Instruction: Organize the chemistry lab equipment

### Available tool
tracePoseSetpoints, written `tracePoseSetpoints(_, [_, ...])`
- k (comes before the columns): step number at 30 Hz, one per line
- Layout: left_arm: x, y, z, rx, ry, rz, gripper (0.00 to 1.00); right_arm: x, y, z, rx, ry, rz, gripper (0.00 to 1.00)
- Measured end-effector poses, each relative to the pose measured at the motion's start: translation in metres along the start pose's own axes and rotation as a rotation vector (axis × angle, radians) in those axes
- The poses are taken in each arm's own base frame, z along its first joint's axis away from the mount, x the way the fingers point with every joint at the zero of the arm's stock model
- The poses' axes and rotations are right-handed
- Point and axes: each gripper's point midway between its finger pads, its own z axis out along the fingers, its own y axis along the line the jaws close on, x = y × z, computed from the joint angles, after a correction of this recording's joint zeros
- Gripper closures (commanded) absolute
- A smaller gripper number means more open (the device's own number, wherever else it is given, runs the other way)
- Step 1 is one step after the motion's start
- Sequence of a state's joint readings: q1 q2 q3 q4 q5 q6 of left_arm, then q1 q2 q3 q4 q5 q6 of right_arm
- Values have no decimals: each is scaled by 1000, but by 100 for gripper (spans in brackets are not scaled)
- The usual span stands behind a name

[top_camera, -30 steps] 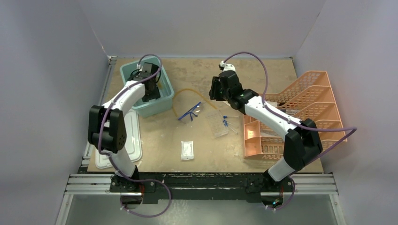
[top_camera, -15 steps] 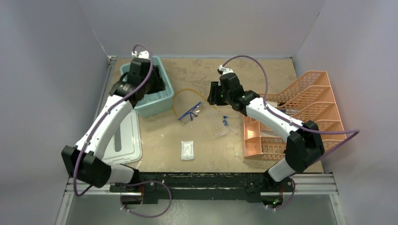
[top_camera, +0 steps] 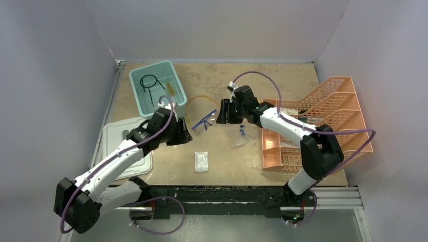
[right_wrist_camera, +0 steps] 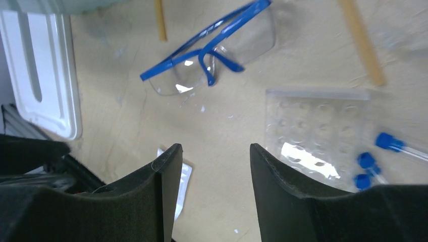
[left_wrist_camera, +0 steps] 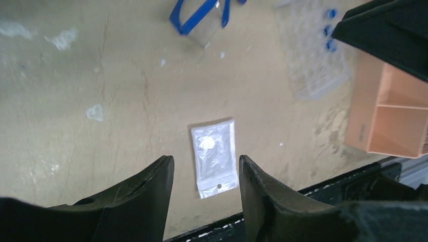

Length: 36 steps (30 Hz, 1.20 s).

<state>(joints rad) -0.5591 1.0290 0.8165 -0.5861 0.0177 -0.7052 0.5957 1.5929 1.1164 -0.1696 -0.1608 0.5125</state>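
We hold our left pincer [left_wrist_camera: 205, 162] above the bench [left_wrist_camera: 101, 126], jaws apart with nothing between them; the white packet [left_wrist_camera: 214, 157] lies flat on the bench just below it. Our right pincer [right_wrist_camera: 215, 148] is likewise spread and empty, over the blue-framed clear goggles [right_wrist_camera: 227, 48]. Beside them we see the clear rack [right_wrist_camera: 315, 131], the blue-capped tubes [right_wrist_camera: 371, 161] and the amber tubing [right_wrist_camera: 361, 40]. The black wire ring tripod [top_camera: 150, 83] sits inside the teal tub [top_camera: 151, 67]

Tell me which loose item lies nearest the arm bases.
The flat white packet; the blue-framed clear goggles, clear plastic rack and blue-capped tubes all lie farther back.
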Motion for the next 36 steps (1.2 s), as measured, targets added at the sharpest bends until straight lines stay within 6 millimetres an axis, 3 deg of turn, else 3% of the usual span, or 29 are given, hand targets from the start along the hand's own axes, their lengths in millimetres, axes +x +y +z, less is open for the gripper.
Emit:
tracePoseSetpoints(8, [71,26,44,-14,188,-122,50,79,16,34,-83,258,17,51])
tracePoseSetpoints(11, [83,27,52,2,212,-159,54,112,22,33,-104,335,4,54])
tracePoseSetpoints(17, [96,22,62,59,214,-218,63,158,27,27,-138,435,-2,61])
tracePoseSetpoints(22, [113,21,70,43,257,-238,65,163,30,31,-163,449,15,68])
tracePoseSetpoints(31, [113,13,78,91,235,-288,65,162,51,53,-260,435,48,77])
tracePoseSetpoints(36, [115,6,81,146,233,-312,75,163,61,61,-309,429,59,84])
